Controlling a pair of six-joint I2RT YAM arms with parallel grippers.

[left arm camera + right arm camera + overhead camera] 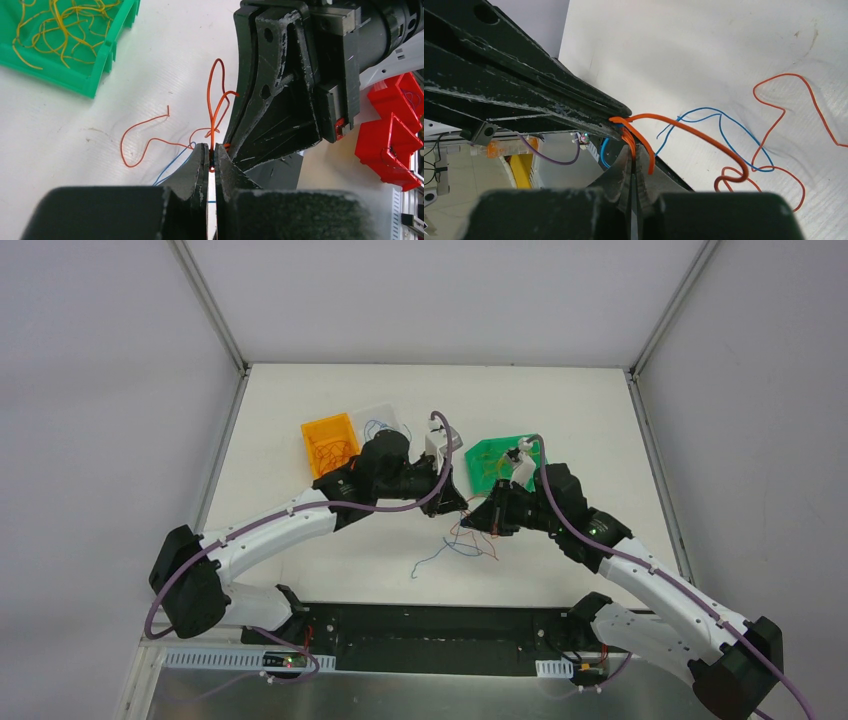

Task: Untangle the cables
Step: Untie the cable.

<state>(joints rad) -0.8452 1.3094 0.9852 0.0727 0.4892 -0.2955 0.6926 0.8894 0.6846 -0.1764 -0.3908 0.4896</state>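
Cables point(470, 538) lie as a small loose bunch of orange, red and blue strands on the white table point(590, 420), a little below the centre of the top view, right under the place where the two arms meet. One blue strand trails out of the bunch toward the lower left. The left pincer point(211, 152) is closed almost fully, with only a thin slit between its fingers, and an orange strand is clamped in this slit. From there the strand rises in a tall narrow loop toward the upper middle of the left wrist view. A red-orange strand curls away to the left over the table, and a blue one goes out to the lower left. The right pincer point(633, 155) is closed as well, and its fingers press on orange strands that bend to the right in a thick arc. The two pincers stand tip against tip at the same spot of the bunch; I cannot tell whether they hold the same strand. In the right half of the right wrist view a blue loop and a red loop lie flat on the table. A green bin point(495, 462) with yellow wires stands just above and to the right of the bunch. An orange bin point(330, 443) with orange wires stands to the upper left, and a clear tray point(385, 416) is beside it.
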